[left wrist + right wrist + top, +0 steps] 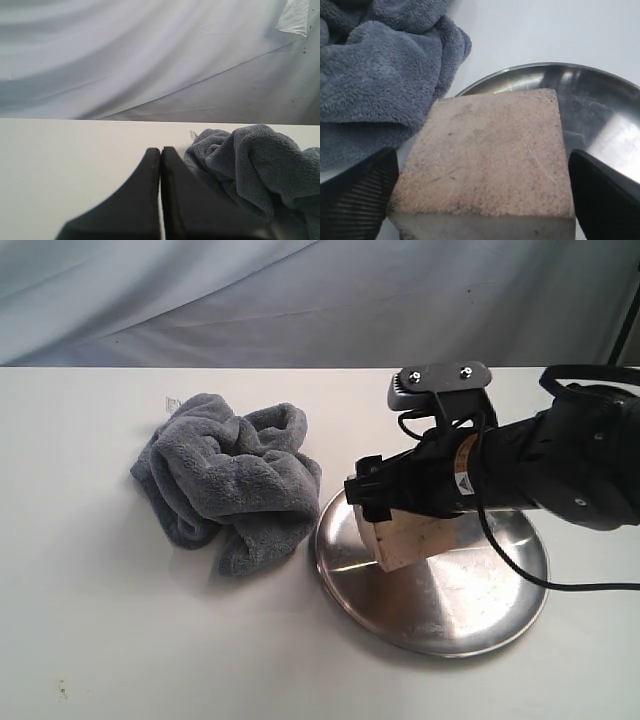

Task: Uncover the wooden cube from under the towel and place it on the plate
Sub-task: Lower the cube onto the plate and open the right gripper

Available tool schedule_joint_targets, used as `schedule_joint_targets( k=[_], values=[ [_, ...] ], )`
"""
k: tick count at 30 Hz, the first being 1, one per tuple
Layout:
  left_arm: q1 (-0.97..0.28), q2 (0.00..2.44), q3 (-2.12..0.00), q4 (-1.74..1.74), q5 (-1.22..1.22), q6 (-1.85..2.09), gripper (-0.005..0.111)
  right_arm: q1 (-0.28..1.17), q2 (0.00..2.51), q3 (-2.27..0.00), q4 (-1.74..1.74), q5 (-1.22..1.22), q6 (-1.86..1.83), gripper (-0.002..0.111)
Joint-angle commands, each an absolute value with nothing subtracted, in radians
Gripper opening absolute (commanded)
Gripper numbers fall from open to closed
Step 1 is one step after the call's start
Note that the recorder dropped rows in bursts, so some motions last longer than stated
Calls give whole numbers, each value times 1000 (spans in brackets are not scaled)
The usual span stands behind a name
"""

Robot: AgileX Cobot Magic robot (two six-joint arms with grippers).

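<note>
jaws of my right gripper point(482, 180) standing wide, squeezing wooden cube point(415, 540) on two sides. am holding it tilted over plate point(500, 615) edge nearest towel point(230, 480). towel lying bunched beside plate. my left gripper point(160, 165) jaws pressing shut, holding nothing.

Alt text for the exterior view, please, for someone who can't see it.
The right gripper holds a pale tan wooden cube, tilted, at the left edge of a round shiny steel plate on a white table. A crumpled dark grey plush towel lies just left of the plate.
</note>
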State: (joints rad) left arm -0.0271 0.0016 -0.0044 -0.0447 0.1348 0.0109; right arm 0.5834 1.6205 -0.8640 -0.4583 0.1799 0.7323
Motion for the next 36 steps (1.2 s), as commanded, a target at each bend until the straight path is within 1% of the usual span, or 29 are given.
schedule_joint_targets(
  k=[1, 5, 11, 26, 36],
  values=[
    [-28, 0, 0, -44, 133, 10, 1, 555, 1644, -863, -410, 109, 649, 53],
    [-28, 0, 0, -44, 133, 10, 1, 527, 1648, -851, -393, 98, 597, 53],
    [-28, 0, 0, -44, 133, 10, 1, 498, 1648, -776, -337, -23, 516, 53],
    [-28, 0, 0, -44, 133, 10, 1, 498, 1648, -762, -323, -38, 434, 53],
    [-28, 0, 0, -44, 133, 10, 1, 498, 1648, -699, -302, -39, 431, 53]
  ],
)
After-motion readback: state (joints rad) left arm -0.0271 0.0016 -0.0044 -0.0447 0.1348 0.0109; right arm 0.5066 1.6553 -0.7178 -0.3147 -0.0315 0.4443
